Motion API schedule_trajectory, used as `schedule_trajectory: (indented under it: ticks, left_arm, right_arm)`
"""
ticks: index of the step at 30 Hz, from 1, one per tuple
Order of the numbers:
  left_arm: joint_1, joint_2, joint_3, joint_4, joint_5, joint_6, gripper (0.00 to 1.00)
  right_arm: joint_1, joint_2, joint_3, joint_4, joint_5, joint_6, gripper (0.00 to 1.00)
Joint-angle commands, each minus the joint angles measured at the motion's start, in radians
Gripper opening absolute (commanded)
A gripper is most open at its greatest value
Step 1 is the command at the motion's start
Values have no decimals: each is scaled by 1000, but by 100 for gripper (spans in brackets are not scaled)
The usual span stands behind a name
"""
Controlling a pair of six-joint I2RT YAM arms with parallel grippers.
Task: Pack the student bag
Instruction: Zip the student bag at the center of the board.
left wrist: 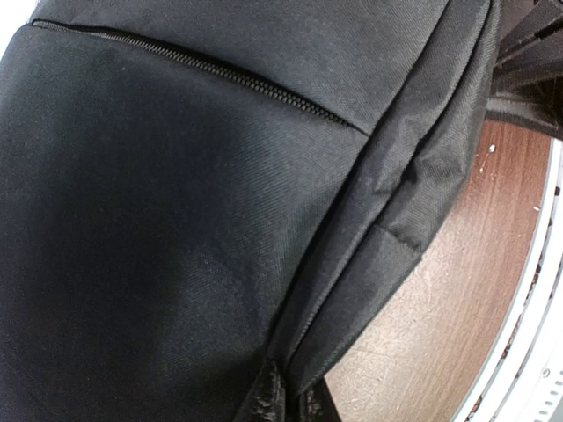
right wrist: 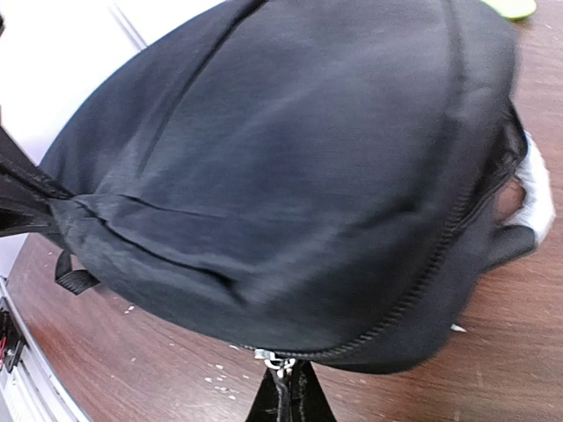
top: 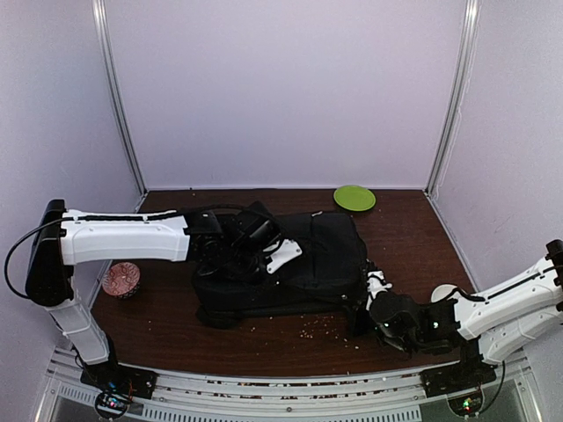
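The right tool sits at the near right corner of the student bag, its fingers pressed together with the silvery zipper pull pinched at their tips. I judge it is there to draw the zipper along its curved track. The left tool reaches over the bag's left end and seems closed on a ridge of black fabric by a seam, probably to brace the soft body so the zipper has something to pull against. The bag lies flat on the brown surface. A green plate rests behind the bag's right end, a reddish patterned bowl off its left end, and pale crumbs just in front; what is inside the bag cannot be seen
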Motion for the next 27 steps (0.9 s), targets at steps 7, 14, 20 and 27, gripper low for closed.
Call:
schedule_trajectory:
  ticks: [7,14,20,27]
  left_arm:
    - [36,-12,-44,64,-89,-30,0]
    - [36,-55,-117,60,-114,-30,0]
    - [36,-101,-207,54,-118,-40,0]
    - [36,-177,-309,83,-114,-51,0]
  right_arm:
    - [-5,-72,-46,-244,148,140,0]
    - [-17,-51,-43,-262,137,155,0]
    - [-29,-15,-25,-239,113,138,0]
    - [-28,10,32,-171,-52,-16,2]
